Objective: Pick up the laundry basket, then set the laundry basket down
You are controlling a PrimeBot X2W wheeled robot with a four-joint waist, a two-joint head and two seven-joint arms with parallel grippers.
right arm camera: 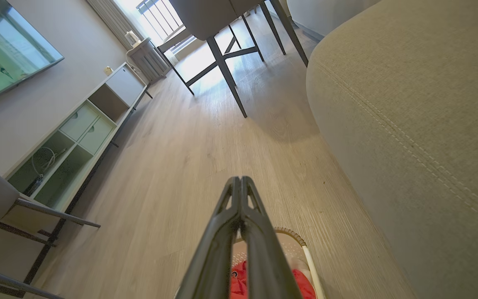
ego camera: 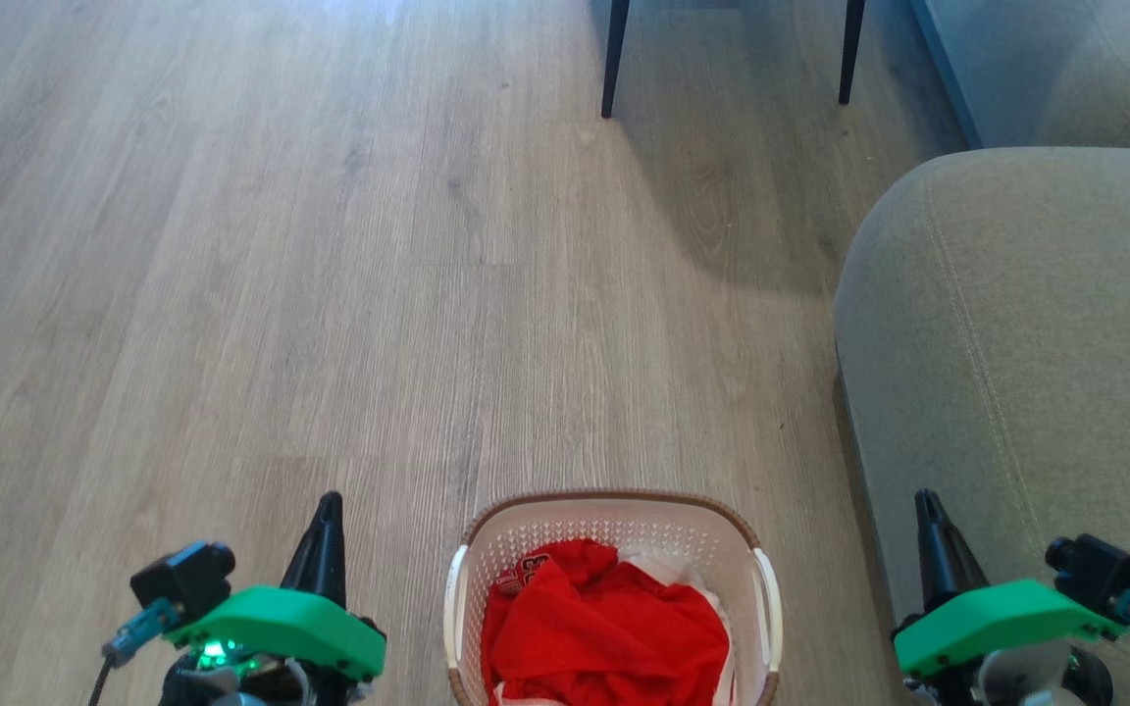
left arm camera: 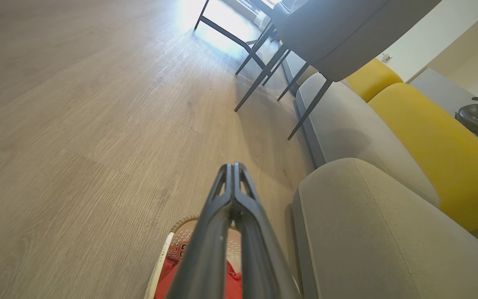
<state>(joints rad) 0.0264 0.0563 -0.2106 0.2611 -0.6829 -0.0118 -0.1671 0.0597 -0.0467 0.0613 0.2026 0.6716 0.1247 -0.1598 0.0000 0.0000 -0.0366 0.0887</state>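
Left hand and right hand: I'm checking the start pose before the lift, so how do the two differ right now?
The left hand sits left of the laundry basket, over bare floor; the right hand sits right of it, with the grey sofa behind it. In the head view the left hand stands nearer the basket than the right hand. Shared: both are shut, empty, pointing forward, clear of the basket's handles.

Green wrist covers [ego camera: 281, 623], dark tapered jaws

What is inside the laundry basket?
A crumpled red garment lies on top, with white cloth showing beside it toward the right. The floor of the laundry basket and anything buried lower are covered.
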